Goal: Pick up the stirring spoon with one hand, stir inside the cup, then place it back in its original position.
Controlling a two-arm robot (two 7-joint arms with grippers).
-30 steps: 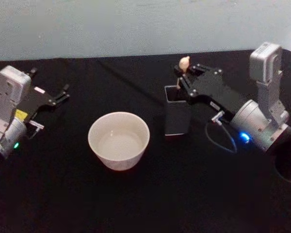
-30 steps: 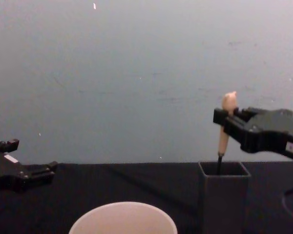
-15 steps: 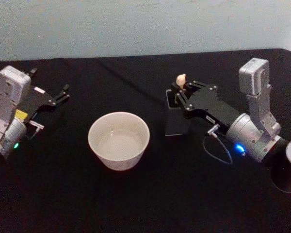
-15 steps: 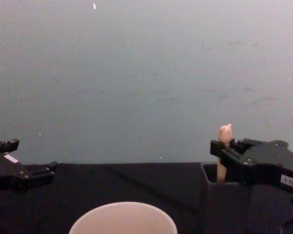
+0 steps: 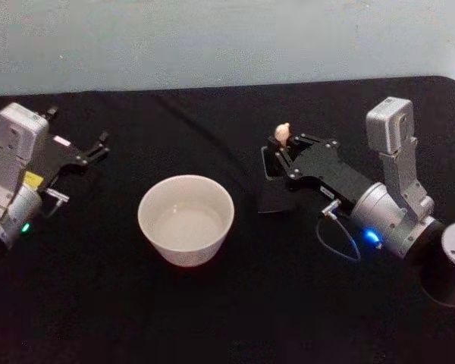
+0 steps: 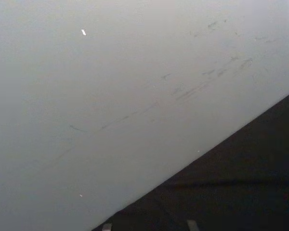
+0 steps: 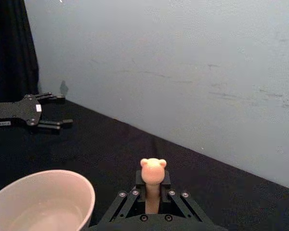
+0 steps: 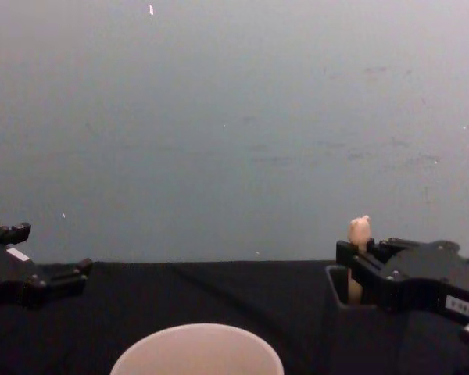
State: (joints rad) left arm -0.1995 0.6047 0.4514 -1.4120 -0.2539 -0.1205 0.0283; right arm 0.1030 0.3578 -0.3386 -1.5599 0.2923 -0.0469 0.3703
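Head view: the left gripper [image 5: 98, 148] sits parked at the far left of the black cloth-covered table [image 5: 212, 303], its 2 fingers spread apart. The wide round cream cup [image 5: 186, 218] stands near the middle. To its right, the right gripper [image 5: 279, 149] pinches the pale beige handle of the bear-topped stirring spoon [image 5: 282, 133], which stands upright inside the tall dark grey square holder [image 5: 271, 189].

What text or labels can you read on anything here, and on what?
No text can be read.
Left gripper: white and yellow stickers on its body, too blurred to read.
Right gripper: small white label on its body, too small to read.
Cup, spoon, holder: no markings visible.
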